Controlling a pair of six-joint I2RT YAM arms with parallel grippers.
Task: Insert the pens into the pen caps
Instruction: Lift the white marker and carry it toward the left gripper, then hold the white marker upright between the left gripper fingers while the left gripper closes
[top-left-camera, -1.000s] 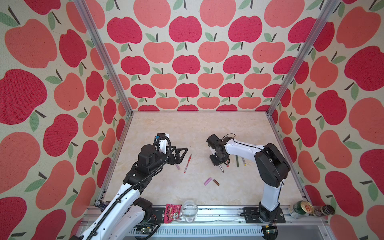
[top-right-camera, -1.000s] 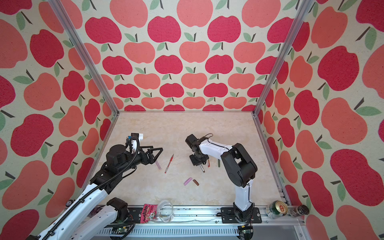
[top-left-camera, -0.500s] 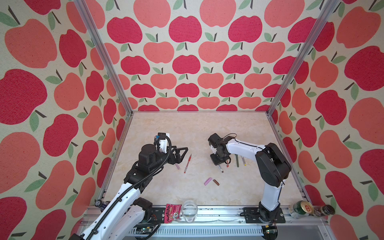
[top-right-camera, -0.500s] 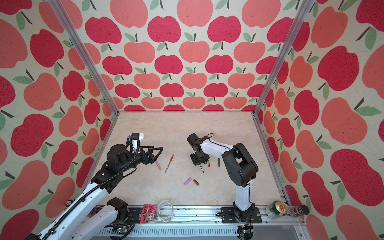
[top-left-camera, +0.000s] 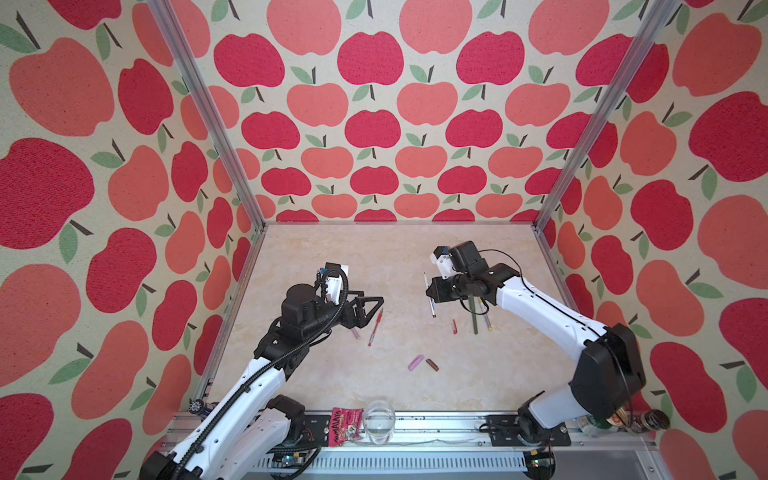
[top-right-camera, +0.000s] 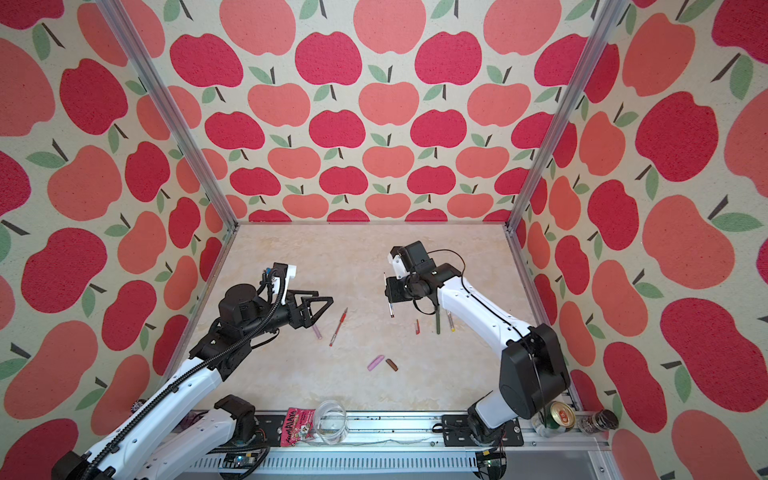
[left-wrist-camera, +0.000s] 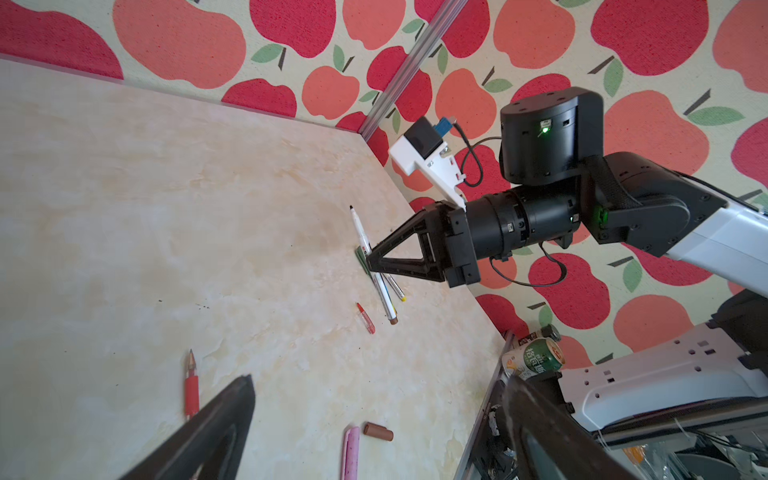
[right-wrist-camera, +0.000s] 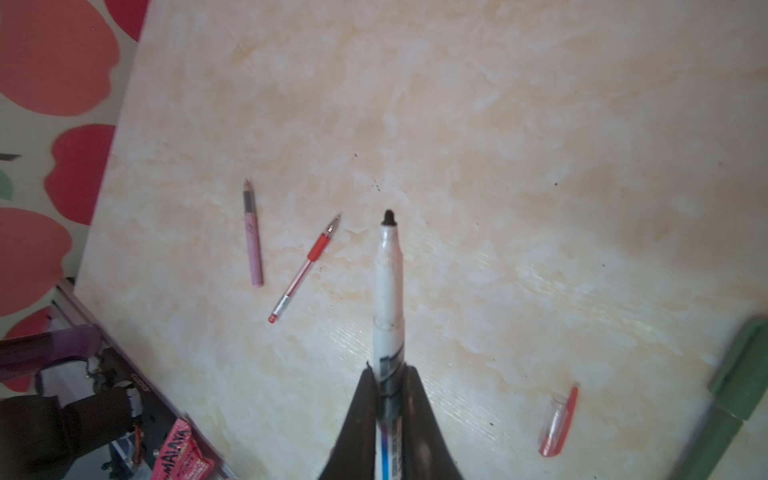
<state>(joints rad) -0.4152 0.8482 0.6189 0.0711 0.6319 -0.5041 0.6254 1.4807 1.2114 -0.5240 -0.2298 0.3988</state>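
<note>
Nearest, a pink cap (top-left-camera: 416, 362) and a brown cap (top-left-camera: 432, 365) were found lying loose on the desk (top-left-camera: 332, 257). Beyond them, the left claw (top-left-camera: 372, 300) was held wide open and empty near the red pen (top-left-camera: 374, 328). Farther off, a white pen (right-wrist-camera: 388, 282) was clamped in the right claw (right-wrist-camera: 388, 374), tip forward, presumably for capping.

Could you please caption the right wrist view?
Right tool grips a white pen above the table, red cap nearby.
</note>
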